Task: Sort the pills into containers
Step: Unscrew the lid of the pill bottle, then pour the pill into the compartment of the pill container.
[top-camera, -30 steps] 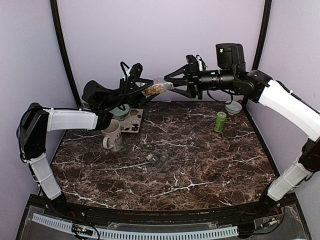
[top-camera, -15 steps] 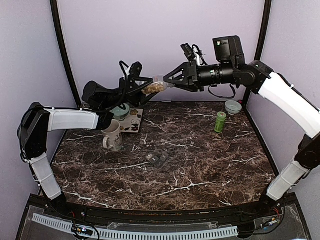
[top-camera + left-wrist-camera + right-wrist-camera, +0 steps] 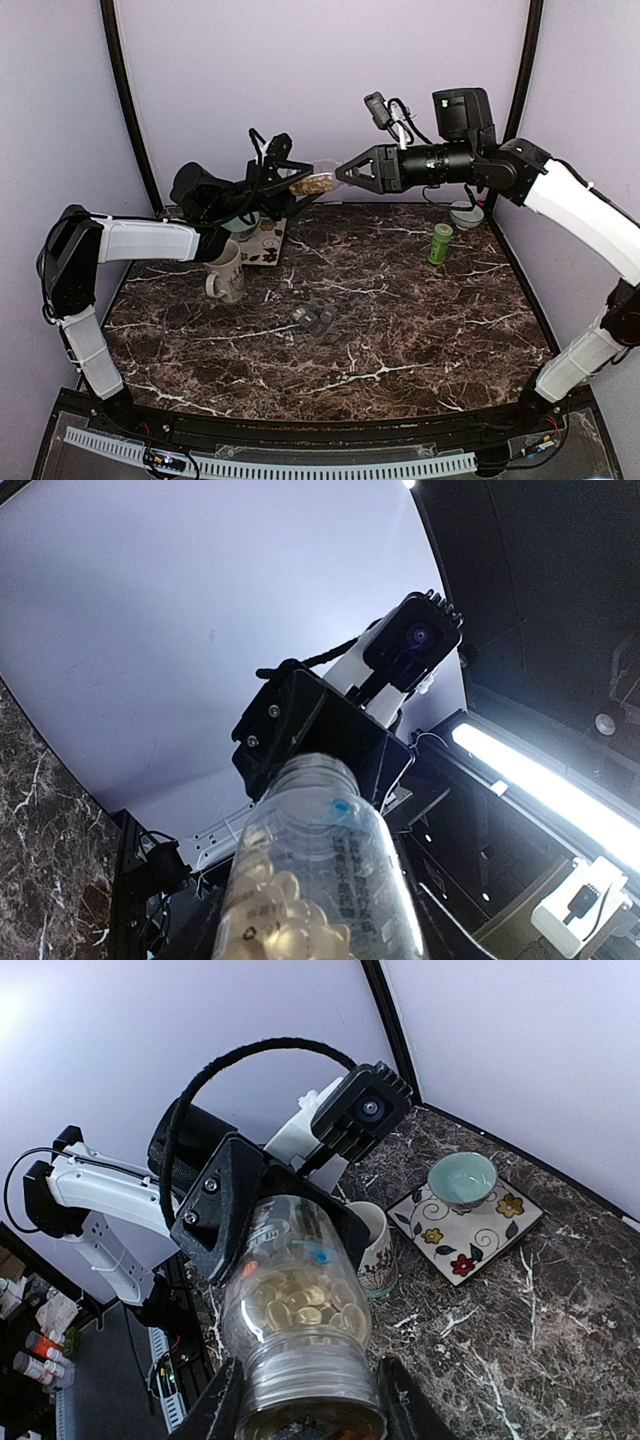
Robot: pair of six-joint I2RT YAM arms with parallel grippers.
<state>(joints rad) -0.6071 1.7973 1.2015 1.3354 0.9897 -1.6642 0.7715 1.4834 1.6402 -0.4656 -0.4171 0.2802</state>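
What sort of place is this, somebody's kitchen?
Probably a robot test booth, not a kitchen. A left arm and a right arm are fixed at the edge of a marble-patterned table, plain lilac walls box it in, and the mug and green bottle look like props.

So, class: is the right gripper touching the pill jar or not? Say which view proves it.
Touching. The right wrist view shows the right gripper closed on the jar, fingers pressed against both sides of its neck, no gap.
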